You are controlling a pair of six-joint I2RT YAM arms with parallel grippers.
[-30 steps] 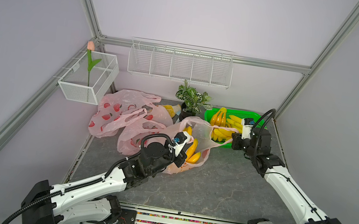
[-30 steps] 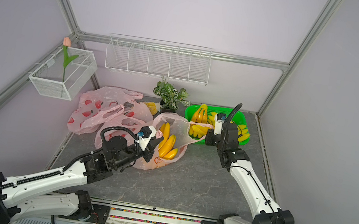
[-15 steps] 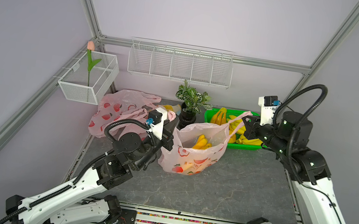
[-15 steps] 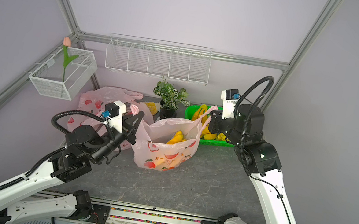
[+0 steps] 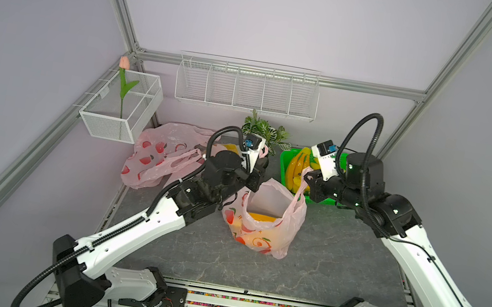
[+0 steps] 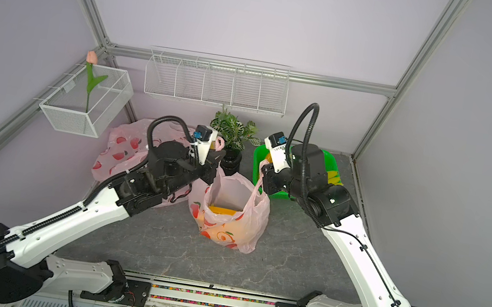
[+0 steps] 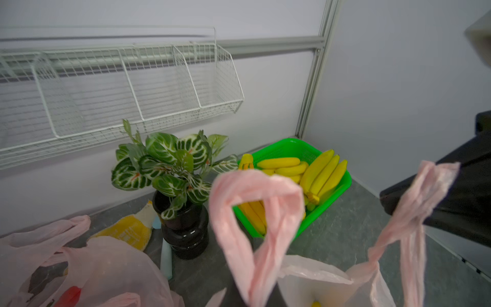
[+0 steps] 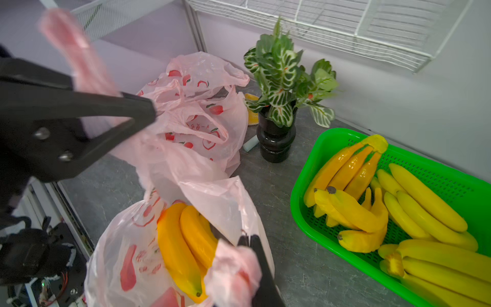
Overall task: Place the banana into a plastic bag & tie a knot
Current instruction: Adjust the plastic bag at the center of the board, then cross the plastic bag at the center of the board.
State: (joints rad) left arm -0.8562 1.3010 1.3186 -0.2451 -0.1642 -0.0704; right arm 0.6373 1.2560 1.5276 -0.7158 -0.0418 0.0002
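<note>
**Banana bunch** (image 8: 183, 239): yellow, several fingers. It lies inside the plastic bag (image 5: 262, 231) and shows through the open mouth in both top views.

**Plastic bag:** translucent pink with a red fruit print. It stands upright at mid-table, just in front of the green basket (image 8: 438, 170). Its mouth gapes and its two handles are drawn up and apart.

**Left gripper** (image 8: 148, 111): black claw, jaws closed tight on the left handle (image 7: 255, 212). The handle's loop stands up past the fingers.

**Right gripper** (image 5: 310, 177): jaws pinched together on the right handle (image 7: 414, 212), with plastic bunched at the fingertips. It hangs over the basket's near edge.

**Green basket:** perforated plastic, at the rear right of the table. It holds loose bananas (image 8: 425, 207) and further bunches.

**Potted plant** (image 5: 267, 131): veined green leaves in a black ribbed pot. It stands at the rear, between the basket and the spare bags (image 5: 163, 154).

**Spare bags:** the same pink print, crumpled in a heap at the rear left.

**Table** (image 5: 338, 261): grey with a stone pattern.

**Wire rack** (image 5: 247, 87): white, with compartments, fixed to the back wall.

**Wire box** (image 5: 120, 106): white, mounted on the left wall, with a pink tulip (image 5: 124, 62) standing in it.
</note>
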